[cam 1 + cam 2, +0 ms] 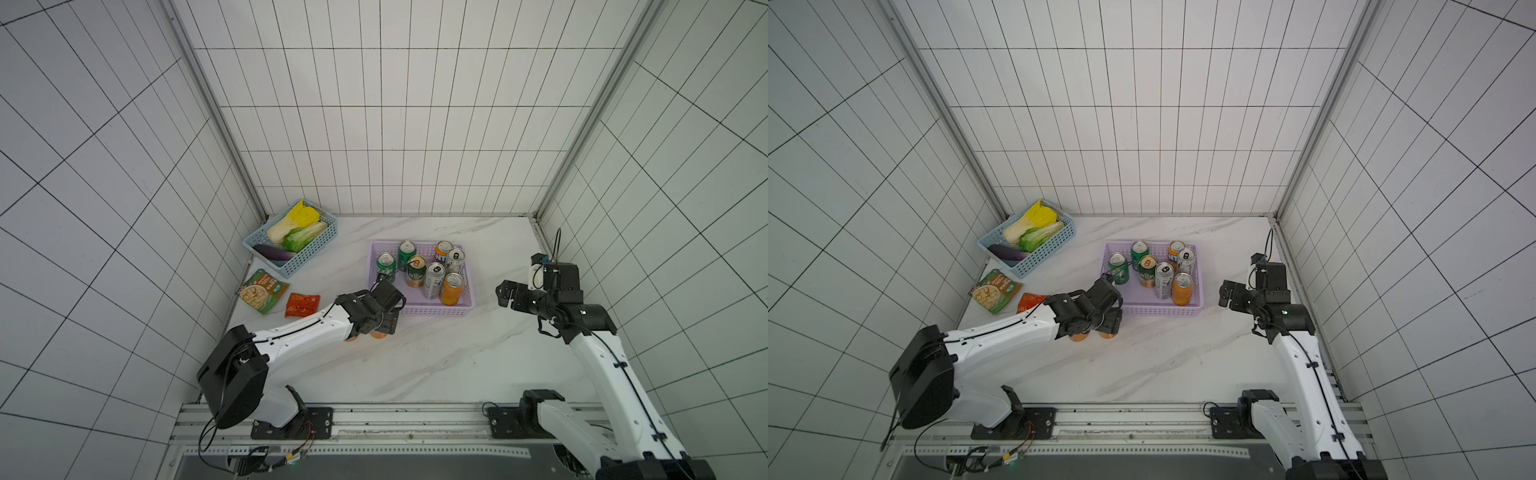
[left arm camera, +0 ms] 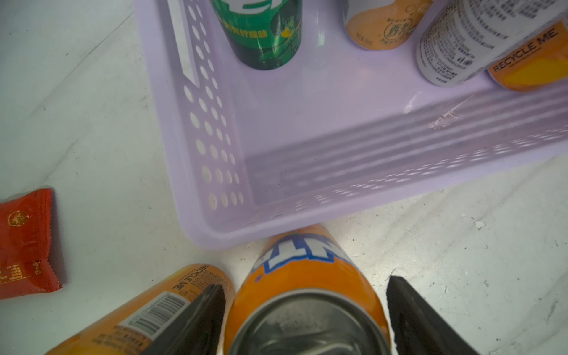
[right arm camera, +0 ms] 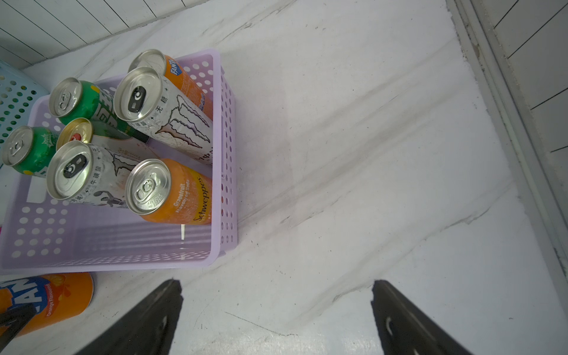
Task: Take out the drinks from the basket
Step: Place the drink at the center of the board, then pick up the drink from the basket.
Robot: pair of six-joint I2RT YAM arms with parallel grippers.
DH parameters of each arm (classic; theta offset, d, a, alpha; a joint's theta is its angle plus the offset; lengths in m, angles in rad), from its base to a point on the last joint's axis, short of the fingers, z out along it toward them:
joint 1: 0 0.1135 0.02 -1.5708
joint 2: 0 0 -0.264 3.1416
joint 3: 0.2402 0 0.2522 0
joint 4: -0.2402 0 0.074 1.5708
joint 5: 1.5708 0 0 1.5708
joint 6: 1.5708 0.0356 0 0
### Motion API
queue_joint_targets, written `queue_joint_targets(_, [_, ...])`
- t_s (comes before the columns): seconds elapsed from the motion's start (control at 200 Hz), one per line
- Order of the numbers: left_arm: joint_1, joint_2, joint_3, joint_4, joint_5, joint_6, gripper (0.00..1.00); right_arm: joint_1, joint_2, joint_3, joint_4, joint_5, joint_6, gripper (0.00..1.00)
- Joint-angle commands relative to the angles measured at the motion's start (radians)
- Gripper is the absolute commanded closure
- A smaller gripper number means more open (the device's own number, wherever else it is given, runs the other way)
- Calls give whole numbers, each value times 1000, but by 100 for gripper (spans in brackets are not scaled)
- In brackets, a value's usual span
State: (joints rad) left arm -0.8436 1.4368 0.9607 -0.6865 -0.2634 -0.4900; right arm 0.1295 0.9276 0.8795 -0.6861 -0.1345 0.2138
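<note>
Lilac-purple and perforated, the shallow rectangular plastic basket (image 1: 432, 309) sits just right of centre in both top views, on the white marble tabletop (image 1: 436, 365). Seven metal drink cans stand upright inside it: two green ones (image 1: 385, 266), a gold-topped green one (image 1: 416, 270), two tall slim silver-white ones (image 1: 434, 280) and two orange ones (image 1: 452, 289). Two more stand outside on the marble, just below the basket's lower left corner: an orange Fanta can (image 2: 304, 261) and, just beside it, an orange can printed "RECYCLE ME" (image 2: 159, 304). The left gripper (image 2: 302, 281) straddles the Fanta can, jaws apart, with a sliver of gap on each side. The right gripper (image 3: 276, 282) hangs right of the basket over bare marble, jaws spread wide. At centre left lie a red snack packet (image 1: 302, 304), a green packet (image 1: 263, 291) and a light-blue basket (image 1: 309, 255) of vegetables.
</note>
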Motion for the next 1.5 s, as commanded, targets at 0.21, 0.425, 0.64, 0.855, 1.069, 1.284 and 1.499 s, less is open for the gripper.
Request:
queue_joint_targets(0.21, [-5,-80,112,-88,-48,29,9,-9,-9,13,-3,3,-4,1])
queue_joint_targets(0.425, [15,-85,195,-111,-33,72,3,-9,-13,11,-3,1,-2,1])
queue_joint_targets(0.64, [66,-59,258,-76,3,131,2,-10,-16,8,-3,-1,-2,1])
queue_joint_targets(0.855, [128,12,339,-65,48,193,2,-9,-18,5,-3,0,0,1])
queue_joint_targets(1.069, [193,129,434,-53,83,240,2,-10,-22,6,-3,4,-1,1])
queue_joint_targets(1.284, [255,273,538,-45,126,266,2,-10,-21,7,-3,6,-1,1])
queue_joint_targets(1.499, [284,429,684,-98,156,291,2,-9,-20,10,-4,13,-5,1])
